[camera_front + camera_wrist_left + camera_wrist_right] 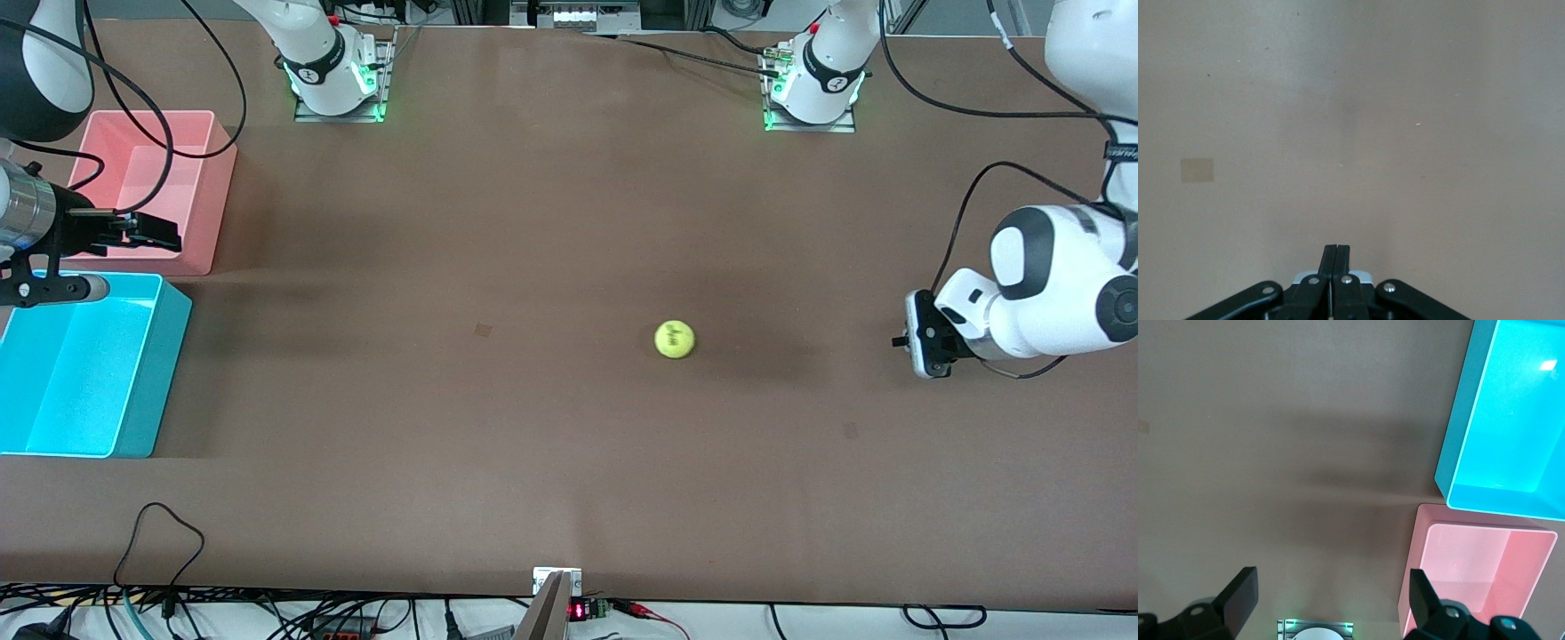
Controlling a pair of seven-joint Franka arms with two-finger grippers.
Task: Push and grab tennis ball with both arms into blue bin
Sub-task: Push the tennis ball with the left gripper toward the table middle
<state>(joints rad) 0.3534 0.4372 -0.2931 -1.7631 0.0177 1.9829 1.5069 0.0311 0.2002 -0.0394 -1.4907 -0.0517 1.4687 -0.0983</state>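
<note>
The yellow-green tennis ball (675, 339) lies on the brown table near its middle, toward the left arm's end, and shows in neither wrist view. The blue bin (133, 293) stands at the right arm's end of the table and shows in the right wrist view (1458, 420). My left gripper (902, 340) is low over the table at the left arm's end, well apart from the ball. It is shut and empty (1336, 257). My right gripper (164, 233) hangs over the pink bin's near edge, beside the blue bin. It is open and empty (1331, 593).
A pink bin (213, 160) stands beside the blue bin, farther from the front camera, and shows in the right wrist view (1418, 540). A small tan patch (483, 330) marks the table. Cables lie along the table's near edge.
</note>
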